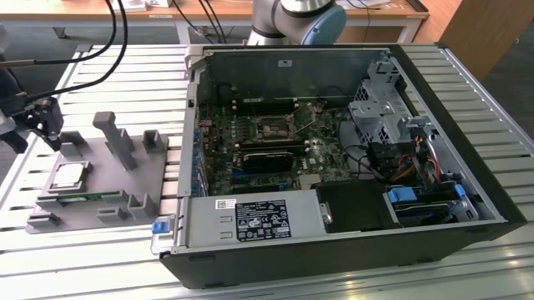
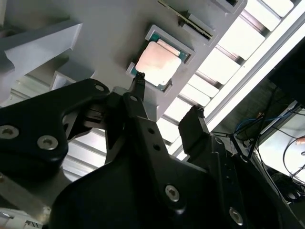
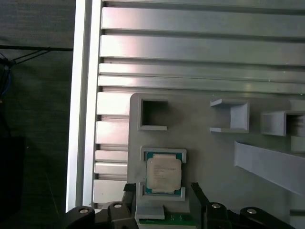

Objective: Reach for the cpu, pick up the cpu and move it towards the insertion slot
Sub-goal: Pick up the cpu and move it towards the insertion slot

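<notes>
One gripper [image 1: 44, 122] to talk about, and it's way over on the exterior view's left, hanging just above the far edge of the grey plastic tray [image 1: 107, 181], which sits on the slatted metal table [image 1: 125, 97]. Its two fingers [image 2: 143, 114] are spread apart with nothing pinched between them. In both wrist views you look past the tips and the cpu [image 3: 163, 174] sits beyond the gap, and as far as I can see neither finger touches it. In the exterior view the cpu lies flat in its square recess near the tray's left end, shiny top up. The narrow green memory stick [image 1: 79, 198] lies in a groove just beside it, on the side nearer the camera. Moving right, a few upright grey posts [image 1: 112, 134] stick up from the tray, then comes the open computer case [image 1: 334, 262] lying on its side. Inside, on the motherboard [image 1: 221, 162], the insertion slot [image 1: 274, 130] is a square with a silvery frame and a dark centre, well apart from the cpu. Further right there's a tangle of cables [image 1: 392, 165] and a metal drive cage [image 1: 379, 115].
</notes>
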You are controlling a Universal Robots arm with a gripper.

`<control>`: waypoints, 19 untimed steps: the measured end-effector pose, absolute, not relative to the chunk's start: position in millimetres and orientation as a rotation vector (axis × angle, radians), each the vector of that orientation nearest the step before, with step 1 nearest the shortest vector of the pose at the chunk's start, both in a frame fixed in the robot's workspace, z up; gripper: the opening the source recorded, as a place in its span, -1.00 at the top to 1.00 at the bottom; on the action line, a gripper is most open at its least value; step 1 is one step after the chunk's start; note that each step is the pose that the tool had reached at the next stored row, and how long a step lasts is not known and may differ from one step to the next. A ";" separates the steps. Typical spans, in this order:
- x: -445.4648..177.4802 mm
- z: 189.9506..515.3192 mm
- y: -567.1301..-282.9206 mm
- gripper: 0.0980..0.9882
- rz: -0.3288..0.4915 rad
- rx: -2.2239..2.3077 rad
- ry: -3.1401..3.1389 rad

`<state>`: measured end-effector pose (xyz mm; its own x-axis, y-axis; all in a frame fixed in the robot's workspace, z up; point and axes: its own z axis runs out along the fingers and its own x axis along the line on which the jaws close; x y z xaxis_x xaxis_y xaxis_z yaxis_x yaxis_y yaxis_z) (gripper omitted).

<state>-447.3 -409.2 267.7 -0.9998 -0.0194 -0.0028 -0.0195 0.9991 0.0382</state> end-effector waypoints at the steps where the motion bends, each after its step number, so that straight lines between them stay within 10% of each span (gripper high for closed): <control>1: -447.4 266.0 -409.4 -0.09 0.060 -0.030 3.138; 19: -447.6 237.6 -411.1 -0.23 0.060 -0.031 3.131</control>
